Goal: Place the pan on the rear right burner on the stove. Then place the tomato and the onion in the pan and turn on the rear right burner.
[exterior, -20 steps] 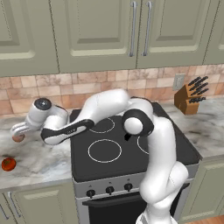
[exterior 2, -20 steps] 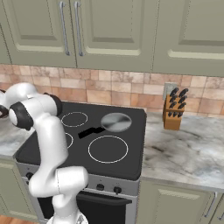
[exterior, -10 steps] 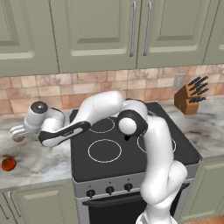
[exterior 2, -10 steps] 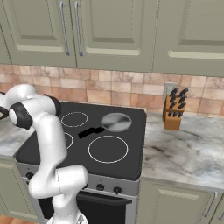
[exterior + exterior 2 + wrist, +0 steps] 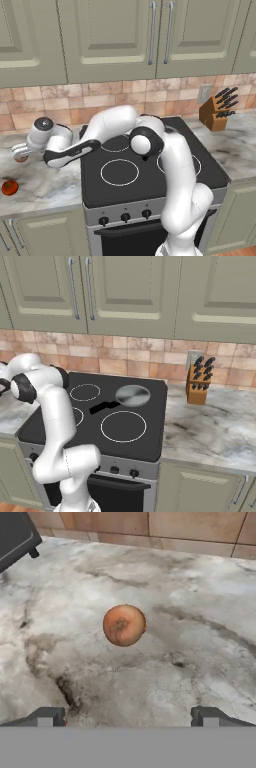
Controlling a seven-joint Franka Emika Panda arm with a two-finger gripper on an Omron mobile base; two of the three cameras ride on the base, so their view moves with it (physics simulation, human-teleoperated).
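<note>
Two fingertips: the dark tips of the gripper (image 5: 127, 717) stand wide apart, released, grasping nothing.
Onion: a small pale brownish-tan ball (image 5: 124, 625) lies on the grey marbled counter (image 5: 200, 647), ahead of the gripper and between its tips, apart from them.
Tomato: a small bright red glossy ball (image 5: 9, 187) rests on the counter left of the black glass-topped stove (image 5: 150, 180).
Pan: a small round shiny grey metal frying pan with a black handle (image 5: 132, 395) sits on the stove's rear right burner.
Arm: it reaches left over the counter.
</note>
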